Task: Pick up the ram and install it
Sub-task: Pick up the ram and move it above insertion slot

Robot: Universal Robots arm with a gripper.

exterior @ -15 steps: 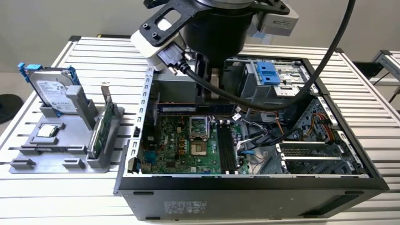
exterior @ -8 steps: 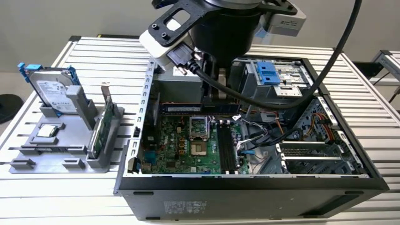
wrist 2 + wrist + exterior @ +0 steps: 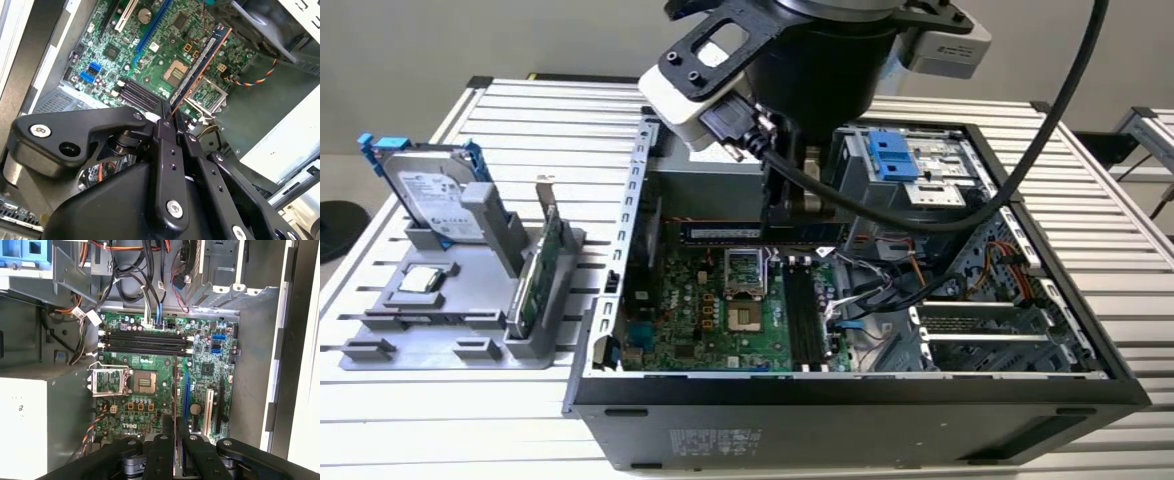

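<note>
My gripper hangs inside the open computer case, shut on the ram, a long dark bluish stick held level above the green motherboard. The stick sits across the direction of the black memory slots, above their far end. In the second wrist view the ram runs out from between my fingers, over the CPU socket. In the first wrist view the ram appears edge-on in my gripper, apart from the slots.
Outside the case, on the exterior view's left, a grey holder carries a silver hard drive with blue rails, a green card and a small chip. Cable bundles and drive bays crowd the case's right side.
</note>
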